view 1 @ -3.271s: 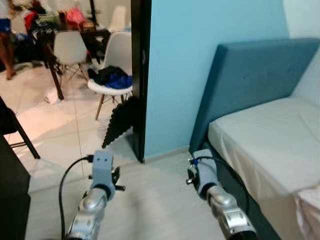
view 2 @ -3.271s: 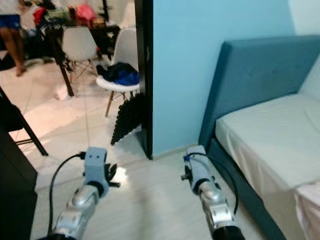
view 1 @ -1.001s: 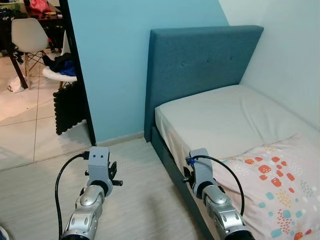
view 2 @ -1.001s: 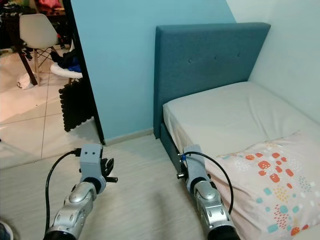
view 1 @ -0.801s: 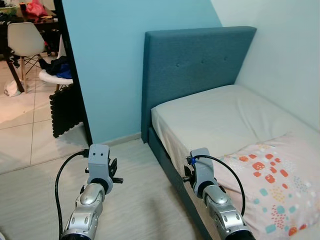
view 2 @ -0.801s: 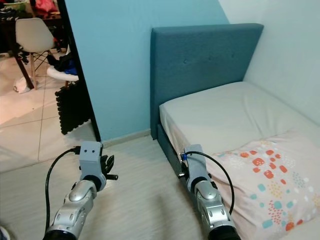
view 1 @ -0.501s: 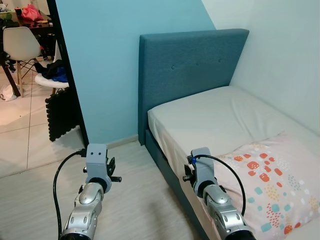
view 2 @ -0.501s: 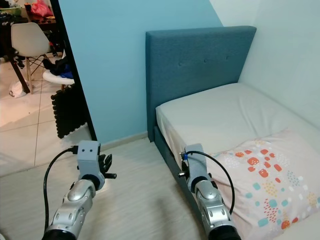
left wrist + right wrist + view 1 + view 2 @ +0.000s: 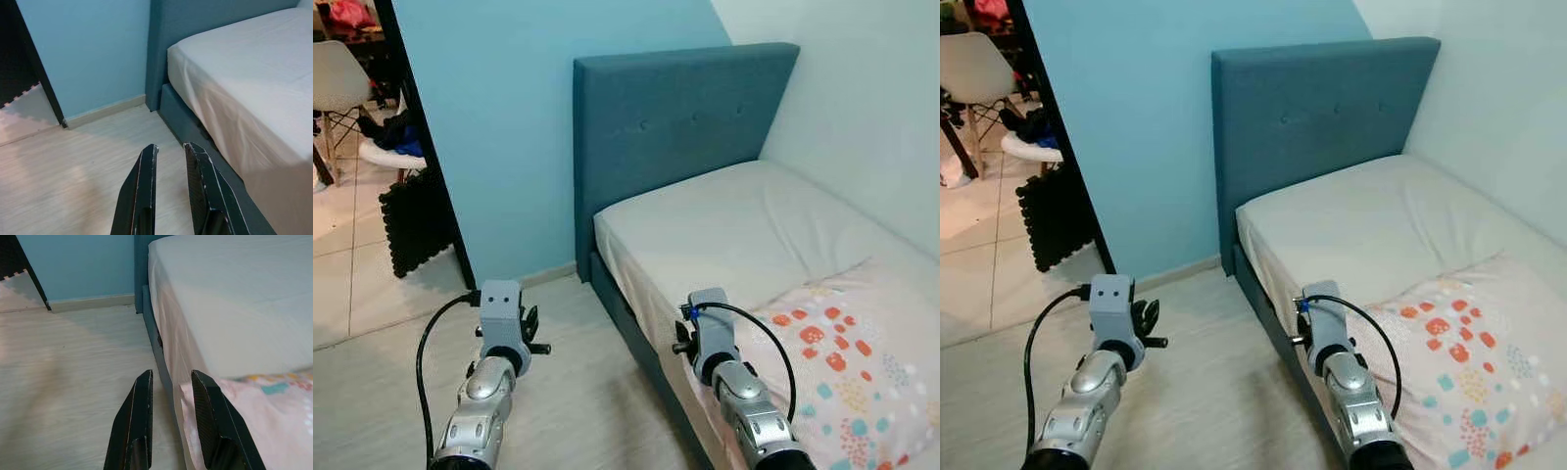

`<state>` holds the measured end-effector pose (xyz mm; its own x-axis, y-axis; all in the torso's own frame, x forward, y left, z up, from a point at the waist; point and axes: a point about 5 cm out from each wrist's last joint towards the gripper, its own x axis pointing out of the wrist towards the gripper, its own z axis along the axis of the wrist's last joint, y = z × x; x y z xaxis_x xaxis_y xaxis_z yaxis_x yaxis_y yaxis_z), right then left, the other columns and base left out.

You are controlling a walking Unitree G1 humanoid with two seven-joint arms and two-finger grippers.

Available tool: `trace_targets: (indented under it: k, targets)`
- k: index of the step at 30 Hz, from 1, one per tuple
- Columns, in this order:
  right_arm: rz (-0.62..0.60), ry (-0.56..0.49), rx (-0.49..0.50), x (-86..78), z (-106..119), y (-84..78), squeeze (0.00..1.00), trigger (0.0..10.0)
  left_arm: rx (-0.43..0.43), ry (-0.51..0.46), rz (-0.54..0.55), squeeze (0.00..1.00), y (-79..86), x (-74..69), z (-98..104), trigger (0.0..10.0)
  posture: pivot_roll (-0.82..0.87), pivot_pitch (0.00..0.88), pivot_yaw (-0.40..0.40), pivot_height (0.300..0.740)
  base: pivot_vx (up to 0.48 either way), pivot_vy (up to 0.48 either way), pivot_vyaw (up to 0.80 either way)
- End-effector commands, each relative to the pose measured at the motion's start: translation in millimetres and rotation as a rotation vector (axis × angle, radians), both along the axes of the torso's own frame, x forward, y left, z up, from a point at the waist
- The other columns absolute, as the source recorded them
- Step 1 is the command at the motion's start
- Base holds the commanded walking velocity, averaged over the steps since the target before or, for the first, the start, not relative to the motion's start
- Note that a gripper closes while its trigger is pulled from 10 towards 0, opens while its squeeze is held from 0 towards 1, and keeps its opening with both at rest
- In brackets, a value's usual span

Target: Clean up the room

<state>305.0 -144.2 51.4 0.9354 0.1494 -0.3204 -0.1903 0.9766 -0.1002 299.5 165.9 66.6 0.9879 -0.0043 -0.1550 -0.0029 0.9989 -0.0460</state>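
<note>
closest to us, our two silver arms reach forward at waist height, and neither holds anything. our left hand [image 9: 168, 147] hovers over the pale wood floor [image 9: 568, 411], its two black fingers [image 9: 142, 191] parted by a narrow gap, released. our right hand [image 9: 171, 377] hangs at the edge of the bed [image 9: 744, 235], one finger over the floor and the other over the hanging sheet, also released with a slightly wider gap. just beside our right arm, on the near part of the mattress, lies a pale blanket [image 9: 847, 372] printed with red, orange and teal spots; it rests flat on the white sheet [image 9: 1381, 220], its near corner reaching the bed's side edge. beyond it the sheet is bare and lightly creased up to the dark teal padded headboard [image 9: 671, 127], which stands against the light blue wall [image 9: 489, 127]. a white wall [image 9: 862, 108] runs along the bed's far side. to our left, past a black door frame [image 9: 426, 157], a black foam mat [image 9: 1056, 220] leans upright near the doorway, and farther off on the tiled floor stand white chairs [image 9: 969, 69], one with dark and blue clothes [image 9: 399, 132] heaped on its seat.
</note>
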Motion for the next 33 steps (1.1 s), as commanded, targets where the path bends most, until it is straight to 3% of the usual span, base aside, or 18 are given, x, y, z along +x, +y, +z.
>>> trace_targets:
  k: [1, 33]
  targets:
    - [-0.005, 0.01, 0.003, -0.8, -3.1, -1.8, 0.0, 10.0, 0.003, 0.011, -0.003, 0.0, 0.4, -0.5, -3.5, 10.0, 0.02, 0.0, -0.067, 0.74, 0.319, 0.0, 0.0]
    - [-0.005, 0.001, 0.006, 0.1, -2.6, -0.7, 0.0, 10.0, 0.008, 0.001, -0.002, 0.0, 1.5, -0.7, -3.4, 10.0, 0.02, 0.0, -0.066, 0.74, 0.319, 0.0, 0.0]
